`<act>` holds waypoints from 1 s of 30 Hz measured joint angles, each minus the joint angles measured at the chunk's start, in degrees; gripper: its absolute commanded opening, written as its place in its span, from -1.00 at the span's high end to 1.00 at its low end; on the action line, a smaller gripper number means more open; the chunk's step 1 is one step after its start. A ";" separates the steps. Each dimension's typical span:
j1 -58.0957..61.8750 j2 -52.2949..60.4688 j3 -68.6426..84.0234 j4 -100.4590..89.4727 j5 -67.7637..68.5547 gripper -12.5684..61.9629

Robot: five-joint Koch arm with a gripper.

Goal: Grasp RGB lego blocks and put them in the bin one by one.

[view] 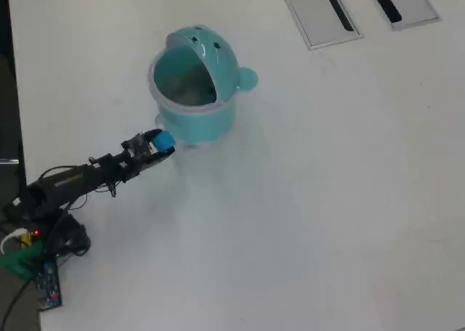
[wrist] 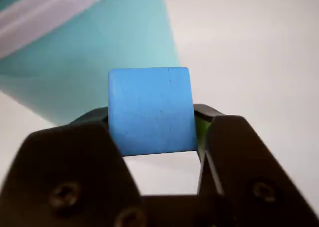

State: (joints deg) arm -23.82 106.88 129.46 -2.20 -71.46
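My gripper (wrist: 152, 132) is shut on the blue cube (wrist: 151, 110), which sits between the two black jaws in the wrist view. In the overhead view the gripper (view: 157, 143) holds the blue cube (view: 165, 141) just left of and below the light teal bin (view: 195, 120), close to its wall. The bin's wall (wrist: 89, 57) fills the upper left of the wrist view. The bin stands upright with its domed hood (view: 211, 44) at the far side and a round knob (view: 247, 78) on its right. The red and yellow-green cubes are not in view.
Two grey slotted panels (view: 320, 11) (view: 407, 1) lie at the top right of the white table (view: 327, 200). The arm's base with cables and a circuit board (view: 36, 266) sits at the left edge.
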 measured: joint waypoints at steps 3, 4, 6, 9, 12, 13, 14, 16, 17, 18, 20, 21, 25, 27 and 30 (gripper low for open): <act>-0.44 3.60 -2.55 0.09 1.05 0.33; -0.70 4.04 -4.66 0.09 1.41 0.33; -1.41 4.83 -9.40 0.09 2.46 0.33; -3.43 4.92 -13.97 0.18 2.64 0.33; -5.80 4.13 -20.48 0.09 2.64 0.33; -6.86 2.90 -22.24 0.09 2.64 0.33; -7.65 2.46 -22.94 0.18 2.64 0.33; -8.88 0.79 -25.75 0.09 2.29 0.34; -10.20 -0.88 -29.44 0.09 1.49 0.39; -11.34 -1.58 -31.20 0.18 0.70 0.39; -13.18 -2.99 -33.57 0.09 -0.35 0.39; -13.36 -3.16 -33.66 0.09 -0.62 0.39; -15.38 -7.21 -33.66 0.18 -3.78 0.39; -16.17 -8.70 -33.75 0.18 -4.66 0.39; -17.14 -12.57 -35.16 0.18 -6.15 0.39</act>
State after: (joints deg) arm -40.96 94.31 94.31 -2.02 -77.61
